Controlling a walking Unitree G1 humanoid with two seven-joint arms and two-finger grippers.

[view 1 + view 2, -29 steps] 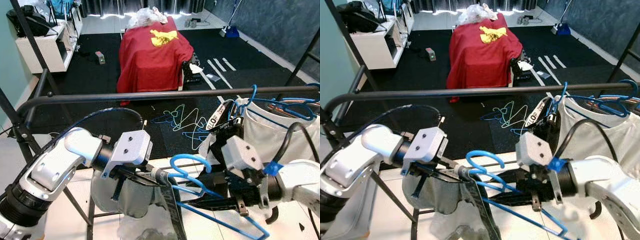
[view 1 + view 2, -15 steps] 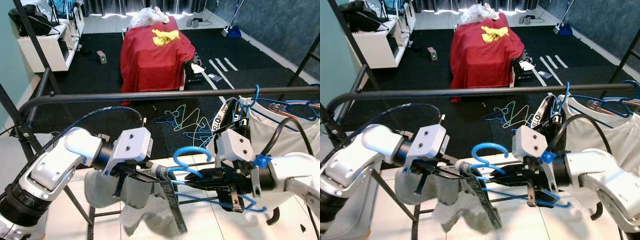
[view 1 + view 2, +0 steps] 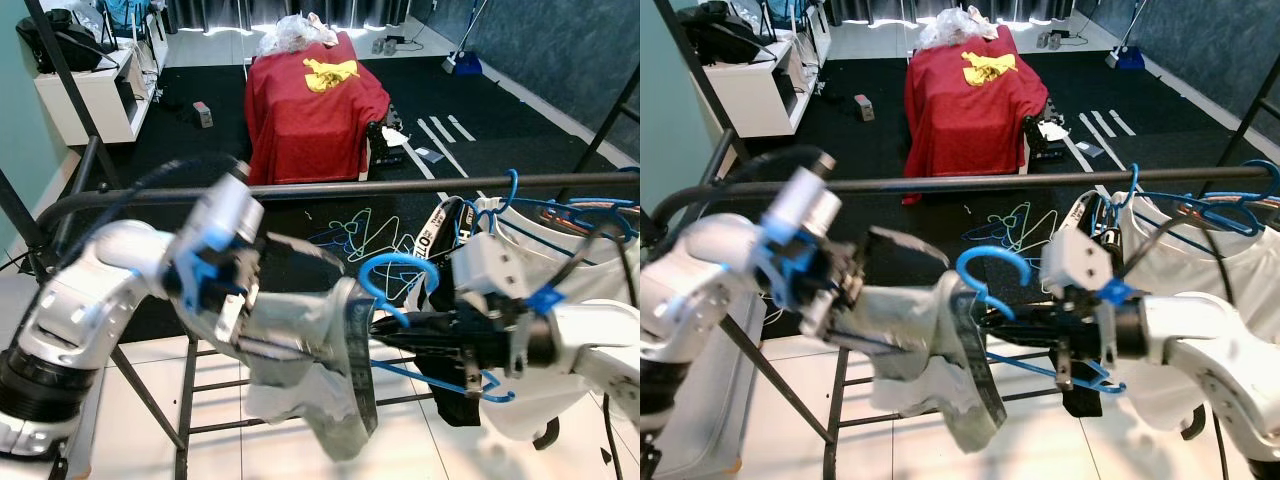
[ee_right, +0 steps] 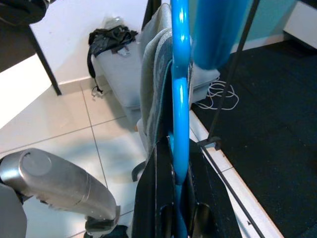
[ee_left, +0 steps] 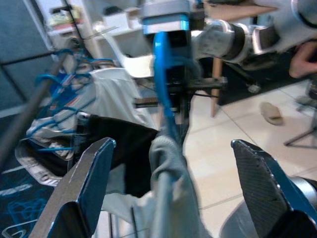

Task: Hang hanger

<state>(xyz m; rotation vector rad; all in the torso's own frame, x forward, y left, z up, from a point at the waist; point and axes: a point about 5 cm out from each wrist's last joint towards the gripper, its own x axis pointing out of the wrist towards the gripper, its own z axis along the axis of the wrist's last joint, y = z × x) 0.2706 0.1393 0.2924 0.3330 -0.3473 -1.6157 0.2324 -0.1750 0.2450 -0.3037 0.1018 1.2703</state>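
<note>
Right gripper (image 3: pixel 1040 322): black fingers clamped on the lower neck of the blue hanger (image 3: pixel 992 272), seen end-on in the right wrist view with the blue stem (image 4: pixel 180 99) pinched between them. Hook curled upward, just below the black rail (image 3: pixel 970 182) of the clothes rack and not over it. Draped over the hanger's left shoulder, a grey garment (image 3: pixel 930 350) with a dark strap-like band hanging down its front edge, sagging toward the white tiled floor (image 3: pixel 1060 440).

Left gripper (image 5: pixel 168 183): fingers (image 5: pixel 89 173) spread wide apart in the left wrist view, with the grey cloth and the blue hanger between them but touching neither pad; left arm blurred in the head views, raised beside the rail, its wrist close behind the garment.

On the rail to the robot's right, a cluster of blue hangers (image 3: pixel 575 212) already hung, one carrying a white shirt (image 3: pixel 560 270). Beyond the rack, on black carpet, a heap of loose light-blue and green hangers (image 3: pixel 375 238). Farther back, a piece of furniture draped in red cloth (image 3: pixel 310 115) with a crumpled yellow cloth on top. At far left, a white shelf unit (image 3: pixel 95 95) holding dark bags.
</note>
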